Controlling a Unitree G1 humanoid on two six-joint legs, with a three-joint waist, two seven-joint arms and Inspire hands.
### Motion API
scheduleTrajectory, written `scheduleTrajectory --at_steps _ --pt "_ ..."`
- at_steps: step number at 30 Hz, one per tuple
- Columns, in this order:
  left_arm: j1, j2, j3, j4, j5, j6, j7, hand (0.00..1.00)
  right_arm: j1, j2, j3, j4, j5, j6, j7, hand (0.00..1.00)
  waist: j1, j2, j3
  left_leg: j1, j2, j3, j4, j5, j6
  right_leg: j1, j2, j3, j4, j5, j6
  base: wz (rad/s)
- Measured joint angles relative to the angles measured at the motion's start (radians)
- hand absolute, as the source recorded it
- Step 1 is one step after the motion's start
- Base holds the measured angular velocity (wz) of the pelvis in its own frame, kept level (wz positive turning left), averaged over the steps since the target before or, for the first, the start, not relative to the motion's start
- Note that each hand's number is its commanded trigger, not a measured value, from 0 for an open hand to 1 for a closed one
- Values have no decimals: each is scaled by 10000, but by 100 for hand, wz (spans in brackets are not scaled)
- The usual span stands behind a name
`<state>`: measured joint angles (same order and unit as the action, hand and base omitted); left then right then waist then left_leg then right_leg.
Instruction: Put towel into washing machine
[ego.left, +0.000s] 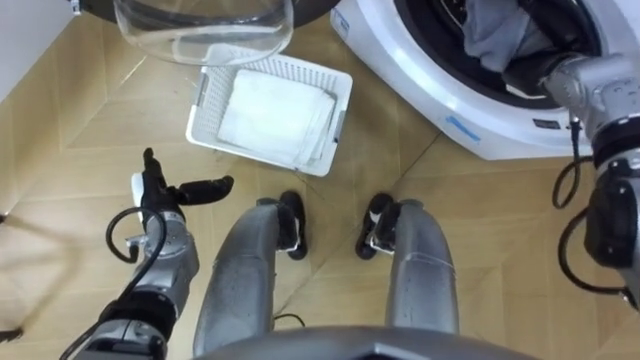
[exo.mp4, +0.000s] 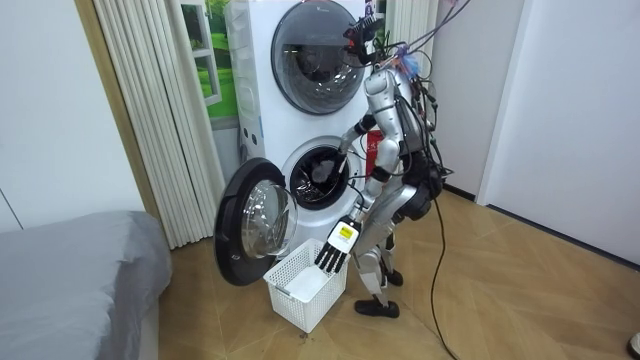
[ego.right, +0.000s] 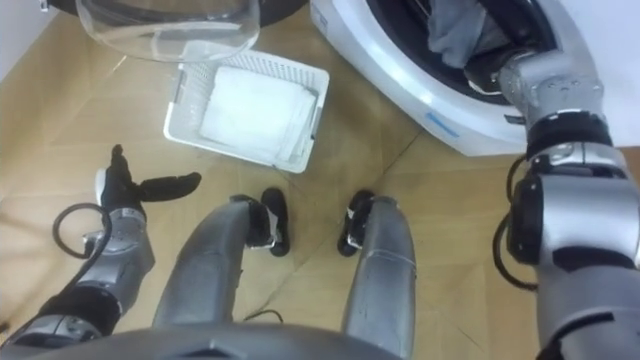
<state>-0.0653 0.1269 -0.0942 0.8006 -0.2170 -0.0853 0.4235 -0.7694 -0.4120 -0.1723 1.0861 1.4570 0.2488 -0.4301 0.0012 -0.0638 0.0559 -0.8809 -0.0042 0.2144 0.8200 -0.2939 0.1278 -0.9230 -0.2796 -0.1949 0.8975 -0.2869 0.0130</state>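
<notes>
One grey towel (ego.left: 488, 35) lies in the washing machine (ego.left: 470, 112) drum. Right hand (ego.left: 535, 72) is reaching in beside it; fingers hidden, can't tell if it grips. Left hand (ego.left: 158, 192) is spread open and empty over the floor. Looks like the placing step. Next: release, pull the arm clear of the rim. Folded white towels (ego.left: 275, 118) sit in the basket (ego.left: 342, 88).

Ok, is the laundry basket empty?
No, a folded white towel lies flat inside the white basket.
</notes>
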Motion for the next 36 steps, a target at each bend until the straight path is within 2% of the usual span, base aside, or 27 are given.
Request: scheduleTrajectory --at_steps 4,7,18,23,26,29,32,35,36 --pt "-12 -99 -101 -57 159 234 -1 0 -153 -44 -73 2 0 -431 -379 0 7 290 -20 -64 -84 0 101 -25 104 -45 -122 5 100 -33 111 4" --pt "-77 -93 -94 -105 158 311 0 0 -174 -44 -73 2 40 -615 -483 0 62 370 -32 -59 -97 8 101 -11 126 -49 -143 15 135 -27 120 1" --pt "-94 -110 -69 -110 155 340 0 0 -184 -44 -73 2 373 -780 -738 0 90 429 -42 -10 -98 23 87 -5 128 5 -147 23 142 -29 106 0" --pt "-222 -170 -71 74 163 340 -25 0 -169 -43 -75 283 371 -880 -842 0 200 589 -17 484 -129 58 -140 -1 134 463 -142 16 -50 -18 143 0" --pt "-265 -181 -71 306 156 335 -80 0 -141 -43 -79 512 367 -924 -792 0 251 666 -22 862 -245 83 -498 92 123 746 -184 53 -221 -9 178 1" --pt "-278 -168 -71 493 137 344 -384 0 147 -41 -57 515 359 -992 -298 0 389 668 -24 1139 -237 138 -754 127 97 962 -140 59 -427 13 182 -4" --pt "-227 -91 -71 883 148 356 -860 0 687 -41 -60 755 325 -999 702 0 483 664 -21 1601 -231 137 -1109 148 61 1439 -84 -34 -772 46 206 0" --pt "-104 182 46 1292 152 321 -1172 0 1441 -41 -63 820 327 -1190 1655 0 676 651 -19 2086 -223 46 -1480 163 15 2022 33 -162 -1223 65 250 3" --pt "-74 339 124 1595 148 316 -1322 0 1836 -32 -62 858 190 -1287 2039 0 701 651 -20 2348 -222 -36 -1675 182 -17 2362 68 -322 -1474 79 273 13"
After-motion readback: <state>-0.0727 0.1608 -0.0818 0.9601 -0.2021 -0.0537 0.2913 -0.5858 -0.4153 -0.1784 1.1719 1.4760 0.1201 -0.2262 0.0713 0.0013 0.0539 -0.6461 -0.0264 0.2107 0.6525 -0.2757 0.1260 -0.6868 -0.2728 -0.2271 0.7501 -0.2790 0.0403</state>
